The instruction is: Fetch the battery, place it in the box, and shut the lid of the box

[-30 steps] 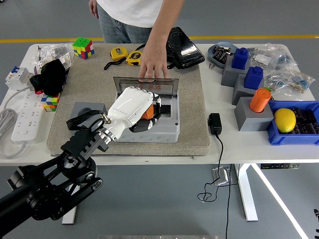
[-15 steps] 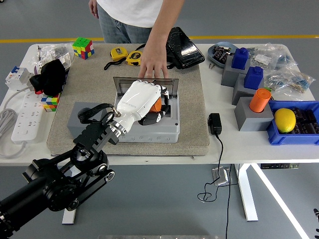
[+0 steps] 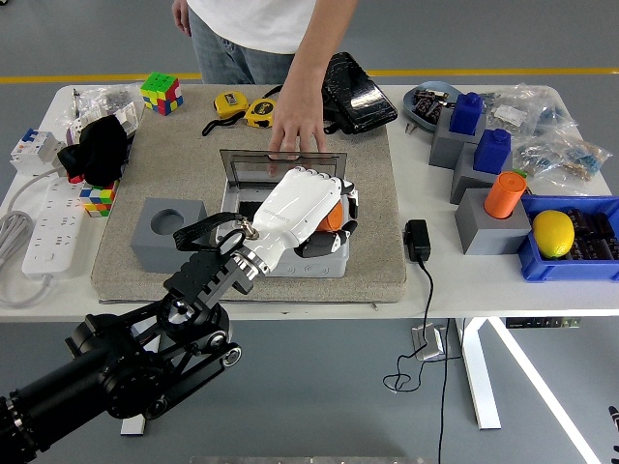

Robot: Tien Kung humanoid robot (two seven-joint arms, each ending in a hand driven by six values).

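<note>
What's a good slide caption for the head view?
Robot's left hand carries an orange battery over the open grey box while a person's hand steadies its lid.

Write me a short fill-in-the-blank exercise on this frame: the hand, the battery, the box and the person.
1. The left hand is curled around an ____ battery over the grey box.
2. The box's clear lid stands ____.
3. The person's hand rests on the lid's ____ edge.
4. The grey block left of the box has an ____ round socket.

Missing words: orange; open; far; empty
</note>
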